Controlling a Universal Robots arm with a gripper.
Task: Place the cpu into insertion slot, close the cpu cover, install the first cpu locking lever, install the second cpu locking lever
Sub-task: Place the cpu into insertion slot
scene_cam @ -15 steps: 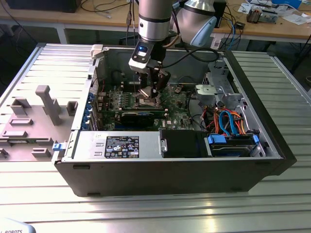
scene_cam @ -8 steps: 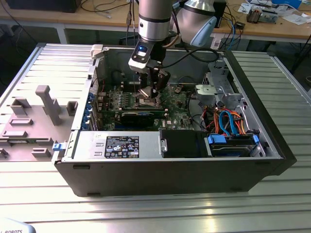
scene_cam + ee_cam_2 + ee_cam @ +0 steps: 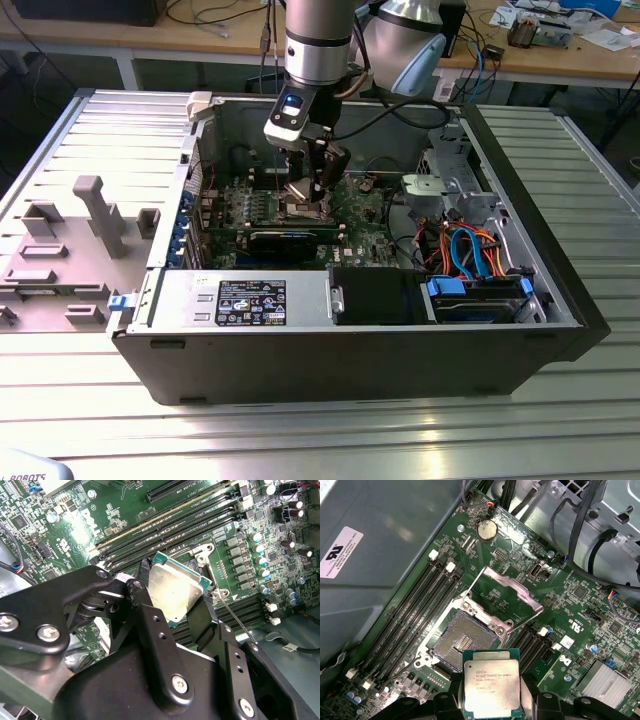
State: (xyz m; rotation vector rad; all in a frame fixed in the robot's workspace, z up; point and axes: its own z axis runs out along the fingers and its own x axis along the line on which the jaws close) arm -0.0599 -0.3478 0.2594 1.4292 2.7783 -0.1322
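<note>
My gripper (image 3: 312, 185) hangs inside the open computer case, shut on the cpu (image 3: 491, 687) by two opposite edges. The cpu's dull silver top faces the camera in both wrist views, its other point being cpu (image 3: 175, 592), between the black fingers (image 3: 145, 610). It hovers just above the green motherboard (image 3: 360, 215), beside the insertion slot (image 3: 462, 637), which lies bare with its contact field showing. The cpu cover (image 3: 512, 592) stands tilted up, open, at the slot's far side. A thin metal locking lever (image 3: 235, 620) sticks up free near the socket.
Long black memory slots (image 3: 420, 615) flank the socket on both sides. The grey case wall (image 3: 380, 555) rises close by. In the exterior view, a drive cage with orange and blue cables (image 3: 470, 250) sits at the right, and a grey fixture block (image 3: 70, 250) lies outside the case at the left.
</note>
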